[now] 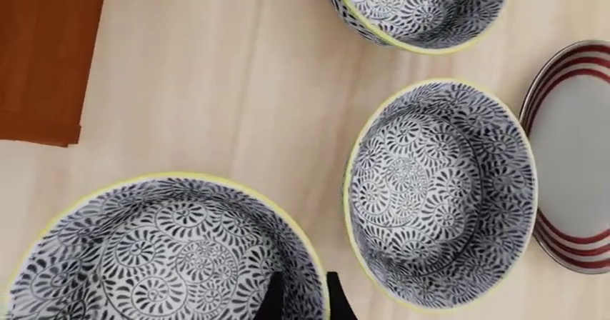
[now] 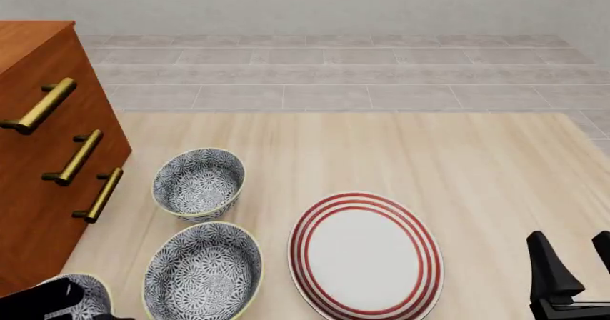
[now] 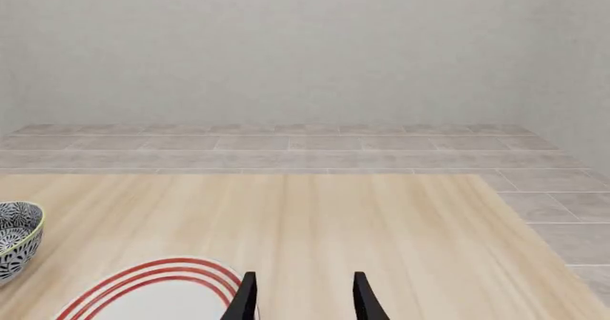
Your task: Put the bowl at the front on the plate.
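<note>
The bowl at the front (image 1: 162,256) is blue-and-white with a pale yellow rim. It fills the left wrist view's lower part, and in the front view it is the bowl (image 2: 84,297) at the bottom left corner, half hidden by my left arm. My left gripper (image 1: 305,298) straddles its rim, one finger inside and one outside, closed narrowly on it. The plate (image 2: 365,256), white with red rings, lies right of the bowls; it also shows as the plate (image 1: 572,156) and the plate (image 3: 162,291). My right gripper (image 2: 575,259) (image 3: 300,295) hangs open right of the plate, holding nothing.
Two matching bowls stand left of the plate: a middle bowl (image 2: 203,270) (image 1: 438,191) and a back bowl (image 2: 198,183) (image 1: 419,9). A wooden drawer cabinet (image 2: 48,156) with brass handles borders the table's left side. Tiled floor lies beyond the table's far edge.
</note>
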